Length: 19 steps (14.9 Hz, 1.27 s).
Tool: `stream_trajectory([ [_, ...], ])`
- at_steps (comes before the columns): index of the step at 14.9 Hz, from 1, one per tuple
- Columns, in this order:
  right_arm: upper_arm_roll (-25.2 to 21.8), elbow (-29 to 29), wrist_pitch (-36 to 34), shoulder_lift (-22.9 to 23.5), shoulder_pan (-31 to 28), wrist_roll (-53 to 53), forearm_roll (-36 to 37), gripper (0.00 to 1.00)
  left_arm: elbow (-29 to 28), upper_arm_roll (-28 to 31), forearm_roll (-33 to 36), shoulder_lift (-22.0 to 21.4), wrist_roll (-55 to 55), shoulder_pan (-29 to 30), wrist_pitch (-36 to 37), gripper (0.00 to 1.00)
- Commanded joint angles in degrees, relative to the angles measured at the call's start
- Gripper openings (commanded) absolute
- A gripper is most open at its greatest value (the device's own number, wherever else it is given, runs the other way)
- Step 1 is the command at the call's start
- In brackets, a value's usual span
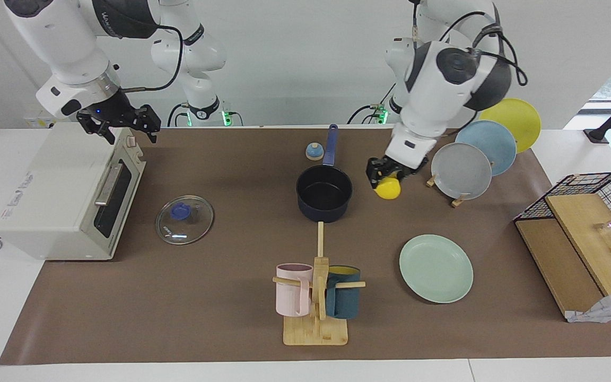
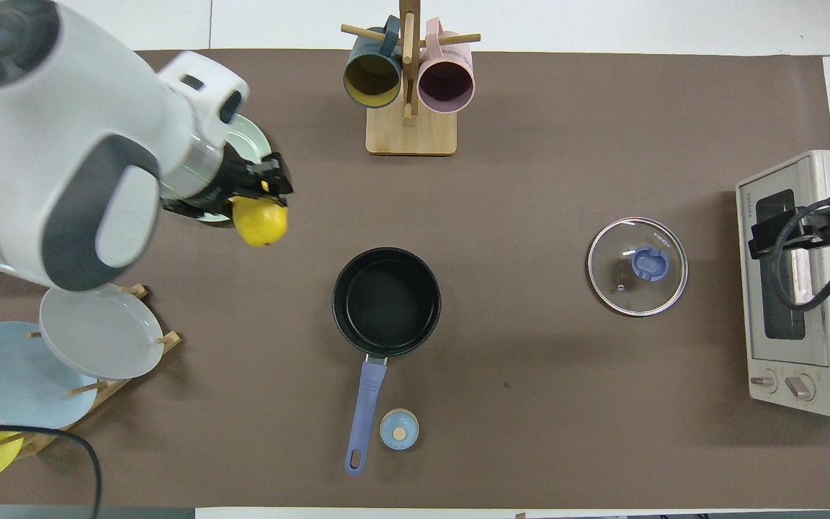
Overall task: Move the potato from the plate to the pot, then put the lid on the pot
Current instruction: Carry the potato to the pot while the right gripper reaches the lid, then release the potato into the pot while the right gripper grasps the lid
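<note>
The left gripper (image 1: 383, 176) is raised above the brown table mat (image 1: 231, 307), its fingers clamped on the small, glossy bright yellow oval potato (image 1: 388, 188), which hangs beneath the fingertips. In the facing view the gripper and potato are over bare mat, just beside the small dark navy-blue saucepan with a black interior and long straight blue handle (image 1: 324, 192), on the side toward the left arm's end of the table. The pot is empty.

The round, flat pale mint-green plate (image 1: 436, 268) lies well apart from the left gripper and carries nothing — it is farther from the robots than the pot.

The right gripper (image 1: 120, 123) hangs over the top front edge of the white toaster oven (image 1: 56, 191), fingers spread apart and holding nothing; this arm waits. The round clear glass lid with a metal rim and blue centre knob (image 1: 184, 219) lies flat on the mat below and to the pot's side of the right gripper — just beside the oven and well apart from the pot.
</note>
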<state>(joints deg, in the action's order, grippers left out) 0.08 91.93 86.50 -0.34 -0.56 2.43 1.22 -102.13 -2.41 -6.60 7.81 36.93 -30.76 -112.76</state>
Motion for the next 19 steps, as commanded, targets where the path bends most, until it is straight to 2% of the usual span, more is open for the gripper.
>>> stream_trajectory([
  [1, 0.3, 6.9, 8.6, -1.8, -0.1, 0.8, -1.0, 1.00, -10.5, 1.2, -0.3, -2.8, 0.4, -3.9, -9.4, 0.00],
  [4, 0.4, 14.1, 16.9, 0.1, -0.2, 1.5, -1.6, 1.00, -13.8, 1.3, -0.3, -1.3, 1.2, -5.4, -15.6, 0.00],
  [10, 0.4, 28.2, 36.2, 2.9, 1.4, 3.8, -2.6, 1.00, -16.8, 1.4, 0.1, 0.9, 1.5, -8.7, -19.8, 0.00],
  [14, 0.4, 36.0, 45.6, 1.7, 2.2, 4.9, -2.6, 1.00, -17.1, 1.5, 0.3, 2.9, 3.0, -10.2, -21.8, 0.00],
  [16, 0.4, 36.6, 46.5, 2.0, 1.7, 8.5, -2.6, 1.00, -17.1, 1.5, 0.4, 3.5, 3.0, -10.2, -22.2, 0.00],
  [19, 0.4, 36.9, 46.6, 2.4, 1.2, 8.4, -2.7, 1.00, -17.2, 1.5, 1.2, 4.5, 3.2, -11.1, -22.5, 0.00],
])
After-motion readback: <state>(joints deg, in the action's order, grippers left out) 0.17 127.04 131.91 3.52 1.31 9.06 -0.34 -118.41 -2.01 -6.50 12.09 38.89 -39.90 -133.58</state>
